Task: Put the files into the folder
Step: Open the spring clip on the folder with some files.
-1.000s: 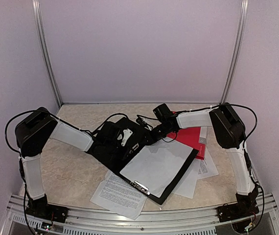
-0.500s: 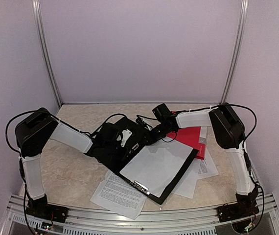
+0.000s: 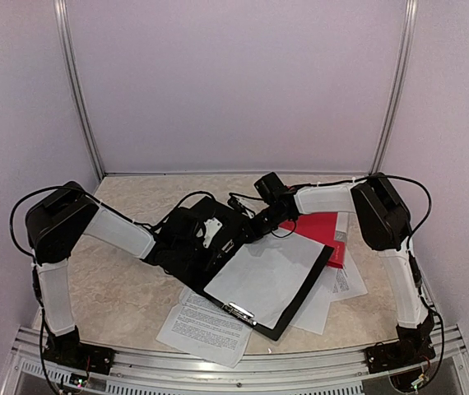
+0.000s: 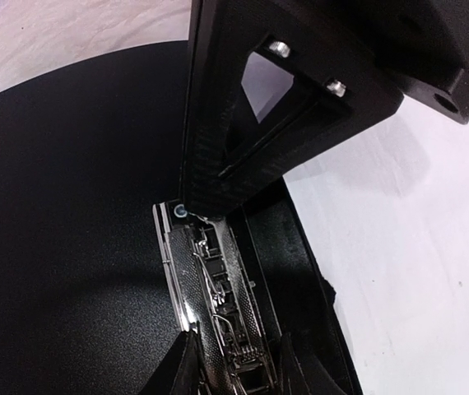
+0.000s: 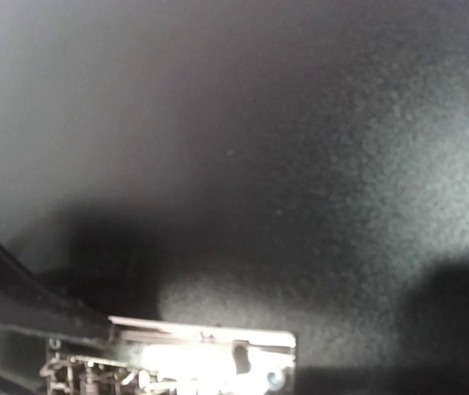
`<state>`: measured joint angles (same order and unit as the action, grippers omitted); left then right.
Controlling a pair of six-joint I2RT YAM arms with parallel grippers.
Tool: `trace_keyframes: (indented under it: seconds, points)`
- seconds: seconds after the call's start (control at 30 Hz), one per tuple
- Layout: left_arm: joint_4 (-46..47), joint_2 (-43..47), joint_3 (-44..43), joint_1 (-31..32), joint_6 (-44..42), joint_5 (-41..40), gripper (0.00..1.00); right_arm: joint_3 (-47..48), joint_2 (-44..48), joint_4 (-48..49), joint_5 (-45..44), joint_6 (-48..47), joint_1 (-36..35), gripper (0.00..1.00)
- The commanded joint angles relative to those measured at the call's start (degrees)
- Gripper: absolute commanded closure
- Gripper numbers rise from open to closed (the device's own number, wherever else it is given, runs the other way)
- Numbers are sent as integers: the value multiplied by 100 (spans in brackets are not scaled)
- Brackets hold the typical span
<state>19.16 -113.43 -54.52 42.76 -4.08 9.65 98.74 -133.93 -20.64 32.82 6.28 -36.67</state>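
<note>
A: Where are the papers?

B: One blank sheet (image 3: 267, 276) lies flat on the open right half of the black folder (image 4: 70, 206), with its edges inside the black border. A printed sheet (image 3: 204, 327) sticks out from under the folder's near-left edge. Its near corner reaches the metal rail (image 3: 325, 362) at the front of the tabletop (image 3: 119, 288). More sheets (image 3: 343, 284) fan out from under the folder's right edge, beside a red cover (image 3: 321, 229).

A: And the jaws?

B: The left jaws are grasping the metal clamp (image 4: 218, 313) that runs along the fold, with one finger (image 4: 183, 370) on each side of it. The right jaws are clenched with nothing between them, and their tip rests on the clamp's far end. The right wrist view shows only black cover and a strip of bright metal.

A: What about the small clip (image 3: 239, 312) at the near edge?

B: It sits on the blank sheet's near edge. I cannot tell whether it pins the sheet.

A: Is there room to move?

B: There is bare tabletop left of the folder, and more behind it up to the back wall (image 3: 234, 82). On the right, the papers and the red cover fill the space up to the right arm (image 3: 399, 271). The two wrists sit close together, the left one over the folder's left half and the right one over the far end of its right half.
</note>
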Motion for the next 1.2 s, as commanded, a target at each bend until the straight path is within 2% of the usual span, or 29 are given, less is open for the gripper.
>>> trace_keyframes:
  seconds: [0.0,0.27,0.5,0.63,0.73,0.93,1.17]
  points:
    - [-676,-233,205,232,-172,886,69,45,-445,97,-1224,-10,186,100]
    - [-685,-246,198,232,-175,867,69,32,-443,249,-877,7,160,100]
    - [-668,-276,205,207,-129,735,69,-314,-170,817,7,21,160,100]
    - [-675,-268,213,189,-116,705,69,-445,-34,976,229,26,160,100]
    - [-676,-268,206,189,-120,722,70,-422,-43,908,117,11,160,100]
    - [-685,-246,212,189,-137,731,70,-21,-380,177,-895,37,162,100]
    - [-668,-228,222,189,-156,710,71,-65,-520,-29,-1330,101,160,100]
